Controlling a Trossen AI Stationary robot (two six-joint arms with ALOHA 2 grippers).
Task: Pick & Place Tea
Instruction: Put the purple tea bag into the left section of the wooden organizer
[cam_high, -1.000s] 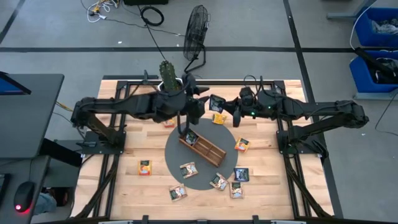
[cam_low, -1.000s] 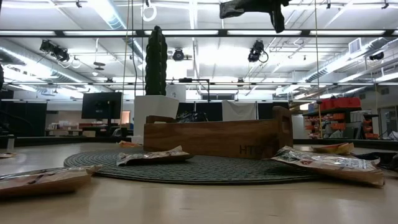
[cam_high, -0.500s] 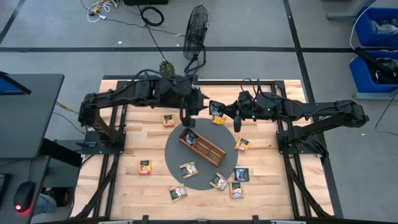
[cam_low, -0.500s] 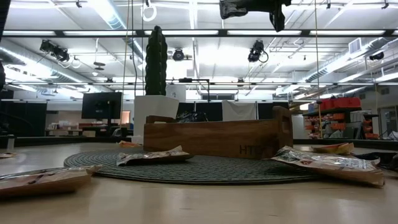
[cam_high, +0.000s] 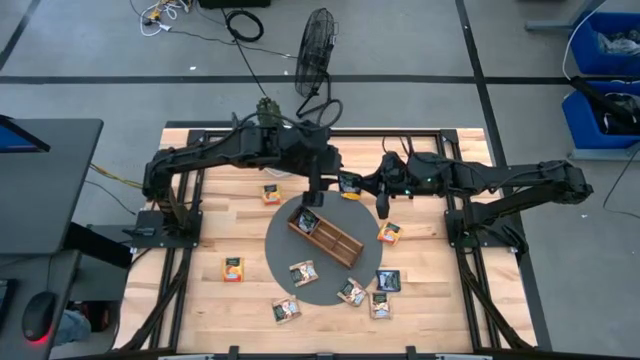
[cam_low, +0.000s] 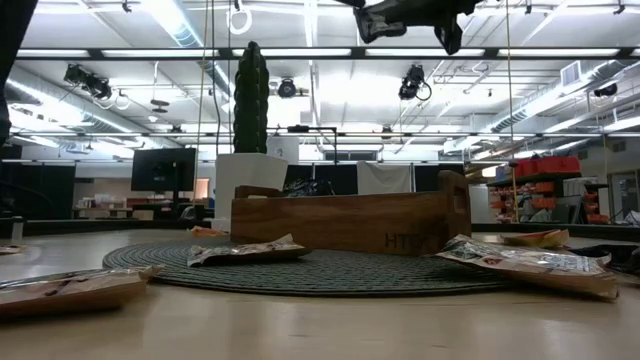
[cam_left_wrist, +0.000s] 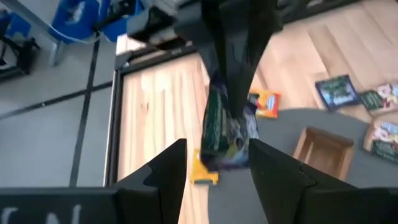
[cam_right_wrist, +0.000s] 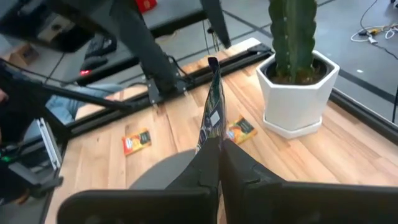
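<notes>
My right gripper (cam_high: 366, 185) is shut on a dark blue-black tea packet (cam_high: 350, 182), high above the table's far middle. My left gripper (cam_high: 315, 192) hangs open just left of it, over the far-left end of the brown wooden tray (cam_high: 326, 234). In the left wrist view its two fingers (cam_left_wrist: 176, 163) stand on either side of the held packet (cam_left_wrist: 227, 127), apart from it as far as I can see. One packet (cam_high: 308, 220) lies in the tray's end compartment. Several orange, beige and dark packets (cam_high: 303, 272) lie flat on the round mat and the wood. My right gripper pinches the dark packet by one end (cam_right_wrist: 213, 127) between its two shut fingers, coming roughly level from the table's right. The packet is seen edge-on, sticking out beyond the fingertips toward the left arm. It is lifted clear, high over the table.
The cactus in its white pot (cam_right_wrist: 298, 93) stands at the far edge, mostly under my left arm in the high view. The tray sits slantwise on a dark round mat (cam_high: 290, 250). Orange packets (cam_high: 271, 193) lie left of the mat and another orange one (cam_high: 389, 232) right of it. A fan (cam_high: 318, 40) stands beyond the table.
My left gripper has come down a little, still beside the packet my right gripper holds, staying open. My right gripper, still shut on the dark packet, has drifted a little toward the near edge.
</notes>
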